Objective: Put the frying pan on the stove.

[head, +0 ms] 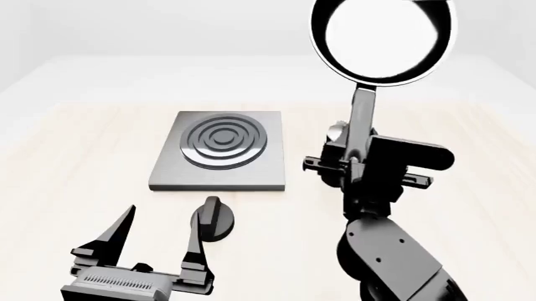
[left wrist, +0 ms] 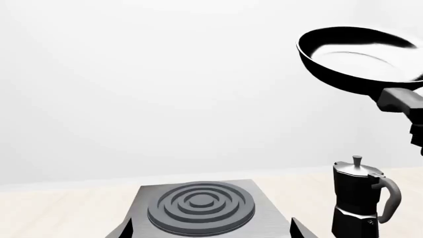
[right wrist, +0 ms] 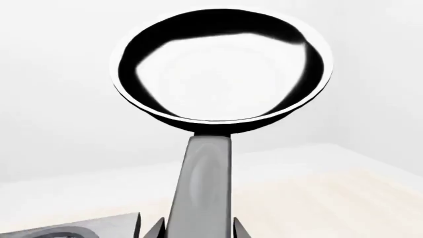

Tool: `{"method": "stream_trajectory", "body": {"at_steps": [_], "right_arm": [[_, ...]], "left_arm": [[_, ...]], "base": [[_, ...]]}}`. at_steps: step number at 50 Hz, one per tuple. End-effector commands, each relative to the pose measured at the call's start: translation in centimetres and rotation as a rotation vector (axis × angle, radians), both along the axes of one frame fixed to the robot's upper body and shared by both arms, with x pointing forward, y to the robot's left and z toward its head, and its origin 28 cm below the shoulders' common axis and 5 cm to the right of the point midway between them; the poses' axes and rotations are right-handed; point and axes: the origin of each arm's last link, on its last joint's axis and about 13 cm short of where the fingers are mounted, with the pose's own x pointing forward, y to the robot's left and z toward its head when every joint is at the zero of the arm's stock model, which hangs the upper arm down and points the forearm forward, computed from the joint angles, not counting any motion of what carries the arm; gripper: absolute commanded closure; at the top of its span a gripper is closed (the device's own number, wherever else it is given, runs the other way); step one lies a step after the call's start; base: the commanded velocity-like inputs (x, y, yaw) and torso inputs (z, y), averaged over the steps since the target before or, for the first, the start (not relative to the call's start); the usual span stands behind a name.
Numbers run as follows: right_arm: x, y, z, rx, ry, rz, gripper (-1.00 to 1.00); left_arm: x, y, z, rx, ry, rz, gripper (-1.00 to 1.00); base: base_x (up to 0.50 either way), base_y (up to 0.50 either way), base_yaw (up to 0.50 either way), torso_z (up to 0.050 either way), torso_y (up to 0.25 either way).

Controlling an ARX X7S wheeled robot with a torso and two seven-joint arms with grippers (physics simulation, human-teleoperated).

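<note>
**Pan held high by its handle, stove waiting below**

The frying pan (head: 382,39) is in the air, well above the table and to the right of the stove (head: 222,150), not over it. It looks rigid and rather heavy at the round end, with a glossy surface that may slip. The long handle (head: 362,122) is the natural place to hold, but a grip far from the bowl lets the pan tip or turn, so I judge it needs slow, level carrying.

The right gripper (head: 356,164) is clamped on the near part of the handle, and its arm reaches forward and up with the pan pointing away from the robot. The left gripper (head: 155,235) hangs low before the stove, its fingers spread and holding nothing, just beside a small black knob (head: 214,219). A moka pot (left wrist: 360,201) stands to the right of the stove.
</note>
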Motion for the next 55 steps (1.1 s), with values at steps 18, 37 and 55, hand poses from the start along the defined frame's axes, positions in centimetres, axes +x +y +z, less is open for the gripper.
{"method": "stream_trajectory", "body": {"at_steps": [18,37,55], "right_arm": [[0.8,0.5,1.3,-0.221,0.002,0.275,1.0],[2.0,0.4,1.6,-0.279,0.054,0.383,1.0],[3.7,0.3,0.6,-0.266,0.133,0.523,1.0]], "left_arm": [[0.0,0.0,0.0,0.001,0.001,0.002,-1.0],[0.0,0.0,0.0,-0.001,0.002,0.001,-1.0],[0.0,0.0,-0.1,0.002,0.002,0.003,-1.0]], "base": [[0.0,0.0,0.0,0.001,0.002],[0.0,0.0,0.0,0.001,0.002],[0.0,0.0,0.0,0.001,0.002]]}}
